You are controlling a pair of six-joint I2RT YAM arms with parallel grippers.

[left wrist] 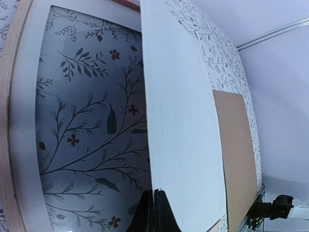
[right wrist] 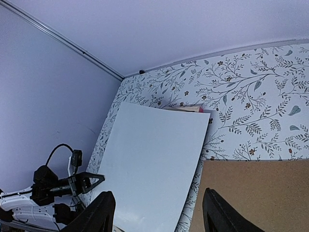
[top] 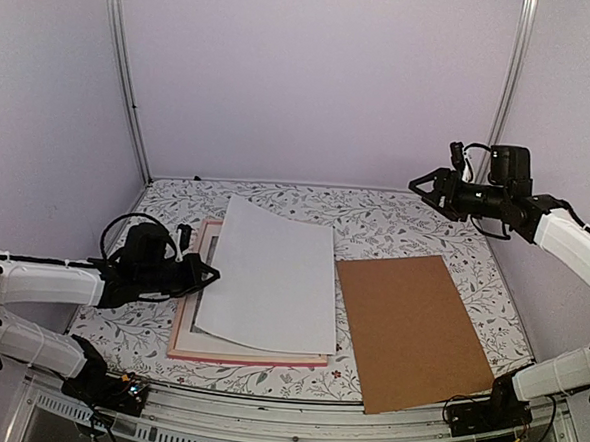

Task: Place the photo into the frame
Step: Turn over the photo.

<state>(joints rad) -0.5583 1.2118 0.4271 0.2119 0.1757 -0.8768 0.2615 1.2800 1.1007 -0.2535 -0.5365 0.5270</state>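
Note:
The photo (top: 272, 275) shows only a plain white side; its printed side is hidden. It lies tilted over the pink frame (top: 246, 358), with its left edge lifted. My left gripper (top: 212, 273) is shut on that left edge. In the left wrist view the shut fingertips (left wrist: 155, 194) pinch the edge of the photo (left wrist: 183, 121), above the frame's opening. My right gripper (top: 422, 187) hangs open and empty, high over the table's back right. The right wrist view looks between its fingers (right wrist: 96, 215) across the table to the photo (right wrist: 149, 159).
A white mat border (left wrist: 26, 145) lies inside the frame, and the floral tablecloth shows through its opening. A brown backing board (top: 414, 328) lies flat to the right of the frame. The enclosure's walls and posts (top: 124, 70) stand close around the table.

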